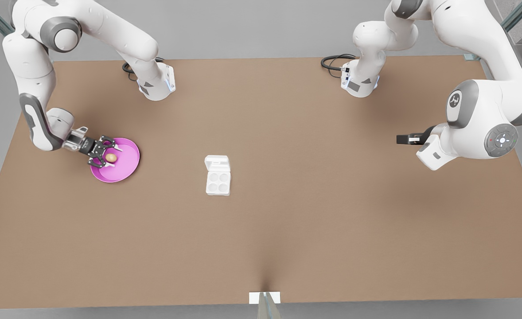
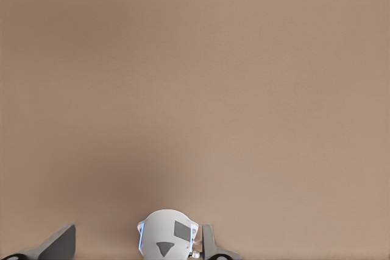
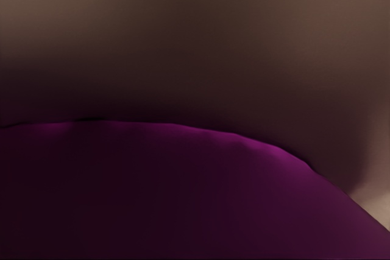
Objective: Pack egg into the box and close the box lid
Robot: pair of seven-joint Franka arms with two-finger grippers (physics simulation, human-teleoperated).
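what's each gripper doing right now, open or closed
Right gripper: open around the egg in the pink dish, not closed yet.
Left gripper: waiting, open and empty.

a simulated robot lab, not a lived-in room: a plain brown bench (image 1: 287, 230) fills the scene, two white robot arms are bolted at its far edge with black cables at their bases, and bare grey surroundings lie beyond it.

Bare table (image 1: 314, 212) all round box (image 1: 218, 182); dish (image 1: 127, 170) rim hems right hand (image 1: 107, 156).
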